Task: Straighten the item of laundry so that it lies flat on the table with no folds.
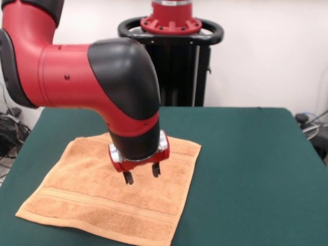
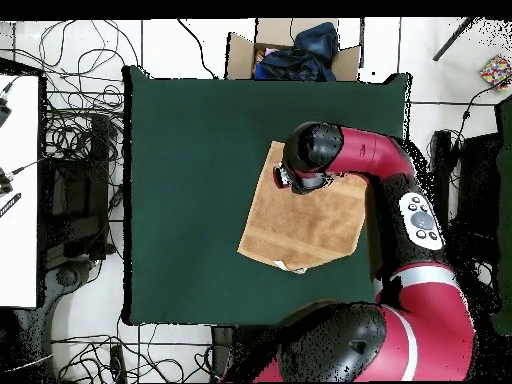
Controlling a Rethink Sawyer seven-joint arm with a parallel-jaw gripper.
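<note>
The small orange-tan terry-cloth towel [image 1: 115,192] with woven border bands lies spread out on the dark green felt-topped table [image 1: 246,169], toward seven o'clock of the tabletop in the front view. It looks almost flat; in the overhead view a small white tag or turned-under bit shows at its six o'clock edge, so a little smoothing may remain. The red and black arm's gripper [image 1: 142,175] hangs just above the towel's middle, its two dark fingers spread apart and holding nothing. Beyond the table stand the black pedestal [image 1: 177,56], a pale wall and tangled cables [image 2: 75,130] on the floor.
</note>
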